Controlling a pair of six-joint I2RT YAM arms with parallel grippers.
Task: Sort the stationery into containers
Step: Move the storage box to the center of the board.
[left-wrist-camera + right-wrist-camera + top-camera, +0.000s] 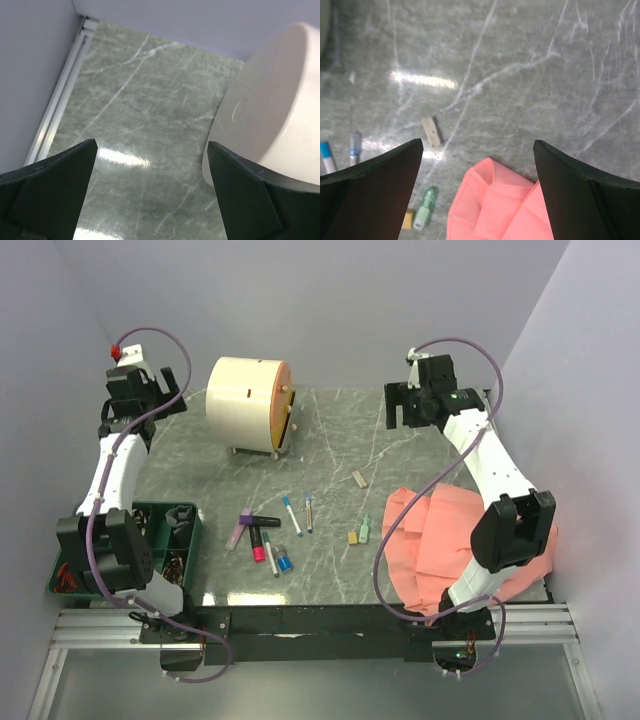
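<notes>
Nearby, pens and markers (265, 535) are seen lying loose on the gray table (400, 440), and a green piece (366, 531) and a tan eraser (352, 536) are found just beside the pink cloth (440, 535) (crumpled). Farther back, the cream cabinet (245, 403) is seen at the left. The left gripper (151, 145) and right gripper (478, 142) are held with fingers wide apart, empty.

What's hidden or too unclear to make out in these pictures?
Top view: the cabinet is turned sideways, its front edge-on; drawer count unclear.
Top view: the left arm covers part of the green tray; contents too small.
Left wrist view: the frame edge cuts off the cabinet.
Right wrist view: the cloth runs off the bottom edge.
</notes>
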